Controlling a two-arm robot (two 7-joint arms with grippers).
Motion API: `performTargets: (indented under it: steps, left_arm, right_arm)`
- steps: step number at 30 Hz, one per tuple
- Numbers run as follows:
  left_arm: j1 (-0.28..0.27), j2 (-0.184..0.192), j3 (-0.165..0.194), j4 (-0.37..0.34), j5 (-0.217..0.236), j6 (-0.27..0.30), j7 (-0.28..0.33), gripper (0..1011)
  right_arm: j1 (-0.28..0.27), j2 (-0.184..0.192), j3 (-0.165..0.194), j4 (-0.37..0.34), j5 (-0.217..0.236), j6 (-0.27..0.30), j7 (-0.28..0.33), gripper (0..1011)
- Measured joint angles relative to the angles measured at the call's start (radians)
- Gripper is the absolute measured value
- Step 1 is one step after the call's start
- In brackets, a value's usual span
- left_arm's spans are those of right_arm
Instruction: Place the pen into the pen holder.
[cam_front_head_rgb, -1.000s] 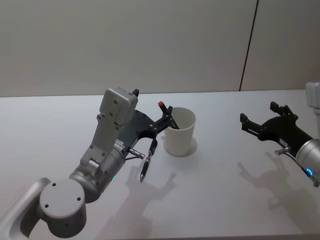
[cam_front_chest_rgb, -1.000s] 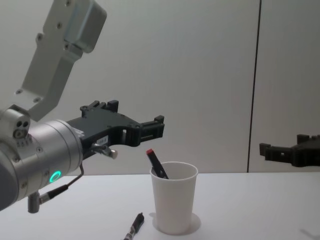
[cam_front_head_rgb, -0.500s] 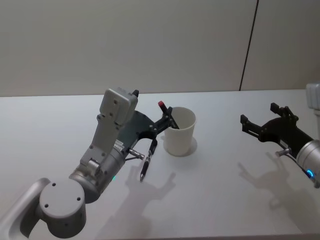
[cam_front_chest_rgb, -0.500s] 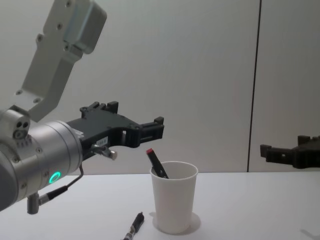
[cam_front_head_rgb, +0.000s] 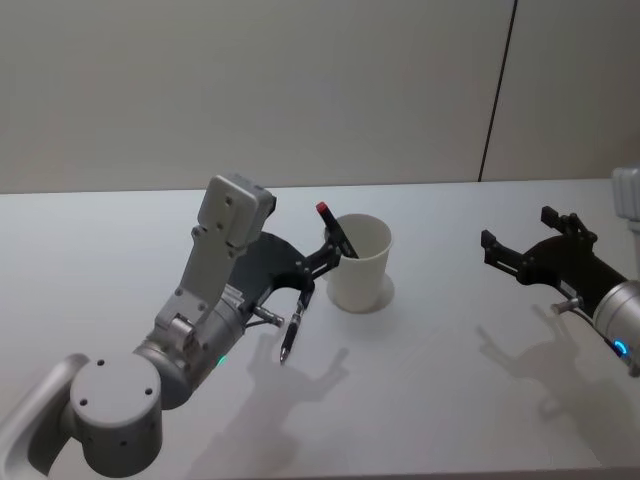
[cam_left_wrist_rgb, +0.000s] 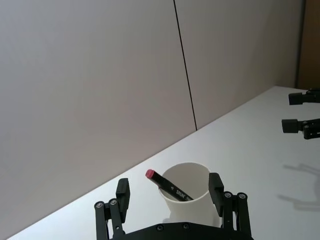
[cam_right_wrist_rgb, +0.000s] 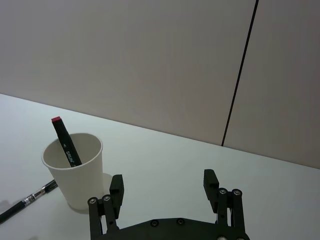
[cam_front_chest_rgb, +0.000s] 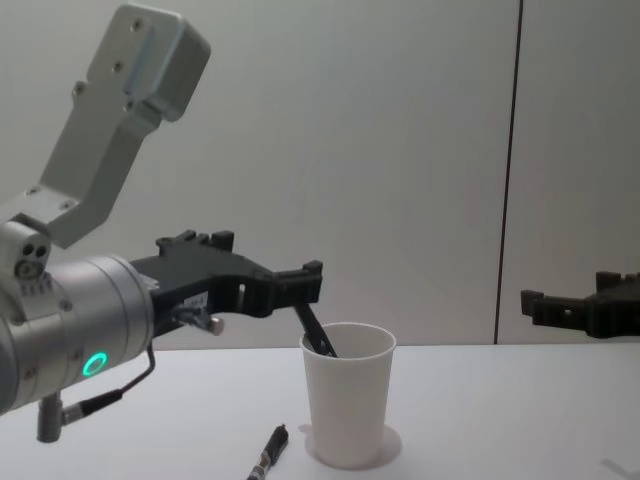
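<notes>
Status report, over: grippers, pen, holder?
Left gripper open, hovering by the paper cup's left side. Right gripper open, parked far right. Red-capped marker leaning inside the cup; second pen lying on the table left of it. No obstruction seen.

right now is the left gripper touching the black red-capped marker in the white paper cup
Apart. The left wrist view shows the marker between the left gripper's open fingers with a gap either side.

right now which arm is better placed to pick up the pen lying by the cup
Left. The left pincer, open, hangs near the pen, by the cup; the right pincer, also open, is far off past the cup.
</notes>
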Motion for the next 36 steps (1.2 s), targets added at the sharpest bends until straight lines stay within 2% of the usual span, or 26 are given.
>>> performTargets:
  steps: [11, 23, 36]
  left_arm:
    - [0.0, 0.005, -0.011, 0.004, -0.032, 0.066, -0.032, 1002]
    - [-0.01, -0.004, -0.021, 0.053, -0.078, 0.128, -0.059, 1002]
    - [-0.036, -0.023, -0.026, 0.114, -0.09, 0.215, -0.068, 1002]
  right_arm:
    - [-0.001, 0.0, 0.0, -0.001, 0.0, 0.0, 0.0, 1001]
    - [-0.001, 0.0, 0.0, -0.001, 0.0, 0.0, 0.0, 1001]
    - [-0.001, 0.0, 0.0, -0.001, 0.0, 0.0, 0.0, 1001]
